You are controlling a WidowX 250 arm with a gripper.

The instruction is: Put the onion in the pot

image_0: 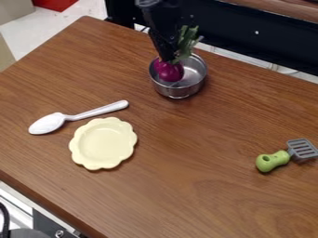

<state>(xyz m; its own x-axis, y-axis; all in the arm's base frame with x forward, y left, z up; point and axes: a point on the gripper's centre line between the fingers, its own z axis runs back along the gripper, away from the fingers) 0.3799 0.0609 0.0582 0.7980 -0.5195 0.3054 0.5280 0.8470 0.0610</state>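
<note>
The black gripper [165, 52] points down right at the top of the purple onion [169, 71]; I cannot tell how wide it stands or whether it grips. The onion (green leaves upward) is at the left part of the metal pot's [178, 91] mouth, whether resting inside or hanging I cannot tell. The pot stands on the desk [186, 153].

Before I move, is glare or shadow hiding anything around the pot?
Camera view: bright glints on the metal pot's rim and inner wall, though the purple onion reads clearly; the black arm blends into the dark panel behind; soft shadow beside the scalloped plate, hiding nothing I can make out.
</note>
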